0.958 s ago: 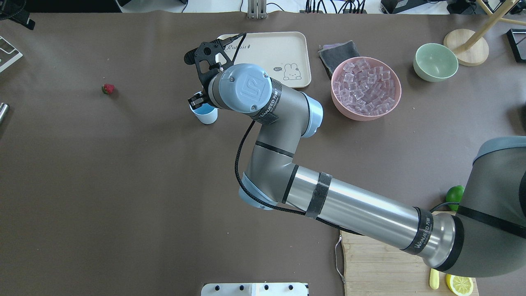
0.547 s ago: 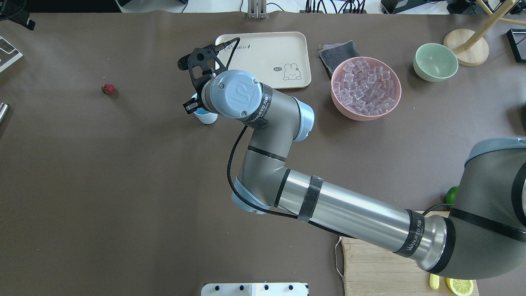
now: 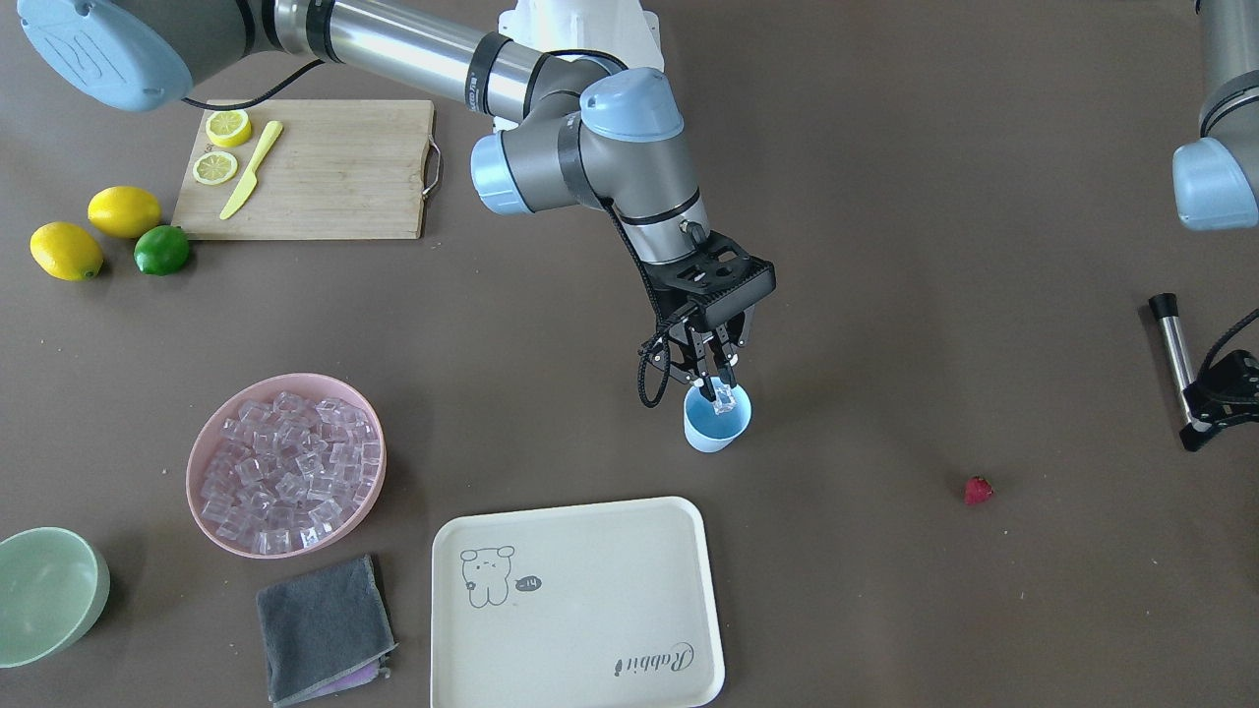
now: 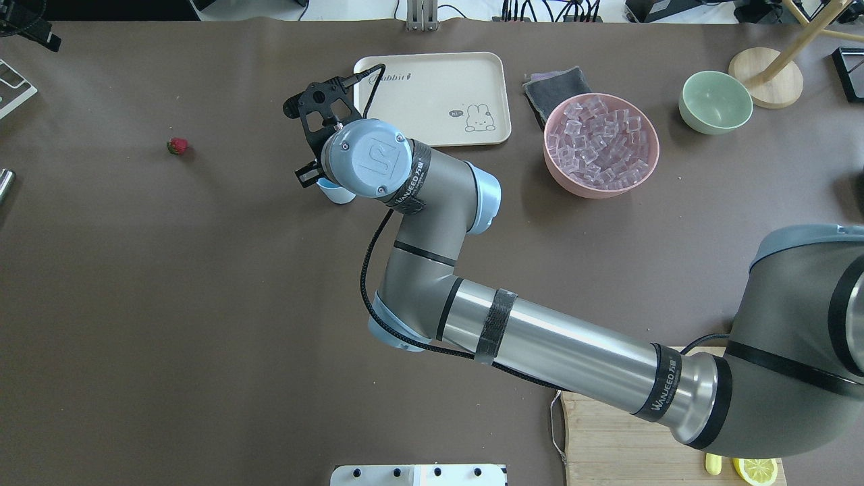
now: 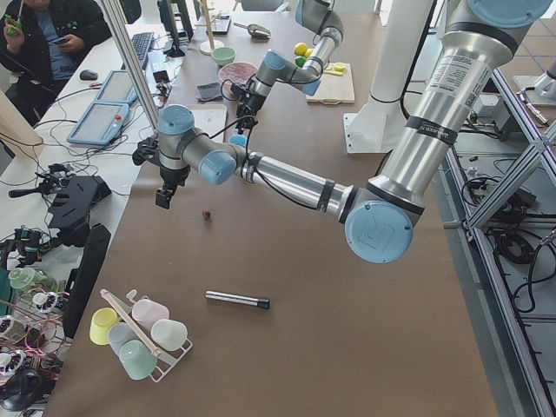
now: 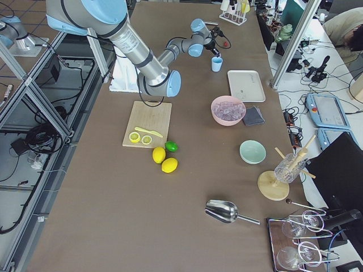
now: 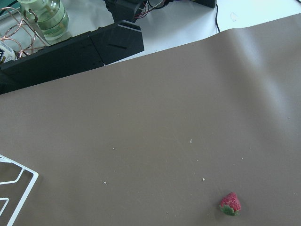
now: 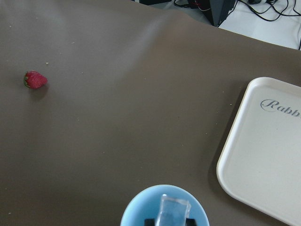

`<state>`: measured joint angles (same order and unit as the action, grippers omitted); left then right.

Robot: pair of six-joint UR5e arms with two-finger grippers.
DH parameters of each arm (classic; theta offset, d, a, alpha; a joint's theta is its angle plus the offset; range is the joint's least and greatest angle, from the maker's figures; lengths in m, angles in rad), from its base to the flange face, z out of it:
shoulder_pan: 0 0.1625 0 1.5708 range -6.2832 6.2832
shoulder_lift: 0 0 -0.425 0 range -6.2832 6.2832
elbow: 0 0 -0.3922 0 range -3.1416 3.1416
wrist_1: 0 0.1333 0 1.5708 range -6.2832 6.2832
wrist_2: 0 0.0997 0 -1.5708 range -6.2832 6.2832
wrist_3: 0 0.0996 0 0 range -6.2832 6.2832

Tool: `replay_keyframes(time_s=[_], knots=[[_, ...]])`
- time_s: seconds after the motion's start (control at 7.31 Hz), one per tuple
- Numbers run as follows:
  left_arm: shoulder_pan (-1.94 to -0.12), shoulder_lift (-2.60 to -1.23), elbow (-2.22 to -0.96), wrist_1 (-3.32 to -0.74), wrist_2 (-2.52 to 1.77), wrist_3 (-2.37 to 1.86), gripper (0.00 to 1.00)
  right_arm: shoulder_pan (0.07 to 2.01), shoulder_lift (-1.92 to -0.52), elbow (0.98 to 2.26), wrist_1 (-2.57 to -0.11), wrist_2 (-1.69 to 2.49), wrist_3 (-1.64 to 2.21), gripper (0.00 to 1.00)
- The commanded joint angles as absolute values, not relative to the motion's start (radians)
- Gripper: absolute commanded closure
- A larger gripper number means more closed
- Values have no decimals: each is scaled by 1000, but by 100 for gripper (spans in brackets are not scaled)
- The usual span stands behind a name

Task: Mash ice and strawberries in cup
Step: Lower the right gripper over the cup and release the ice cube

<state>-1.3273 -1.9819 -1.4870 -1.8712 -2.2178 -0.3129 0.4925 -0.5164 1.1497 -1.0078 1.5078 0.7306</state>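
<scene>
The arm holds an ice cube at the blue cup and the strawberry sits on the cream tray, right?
No: the strawberry lies on the table, away from the cream tray, as the front-facing view shows. The right gripper does hold an ice cube at the blue cup.

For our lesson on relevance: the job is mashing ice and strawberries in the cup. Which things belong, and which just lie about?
Job: cup, ice cube in right gripper, ice bowl, strawberry.
Lying about: tray, cloth, green bowl, lemons, lime, board.
</scene>
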Motion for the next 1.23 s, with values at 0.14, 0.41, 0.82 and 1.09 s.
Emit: replay_keyframes(time_s=[0.14,0.41,0.82,1.09], knots=[[-1321,-1982,-1486,-1871,-2217,-314,2,492,-511,1143,-1008,1494,727,100],[-1316,-1980,-1485,-1871,-2217,-314,2,492,-476,1103,-1008,1487,735,65],[-1312,-1982,-1471,-1871,-2217,-314,2,495,-477,1103,-976,1479,736,1],[-1312,-1982,-1477,-1871,-2217,-314,2,537,-483,1123,-977,1497,738,1]])
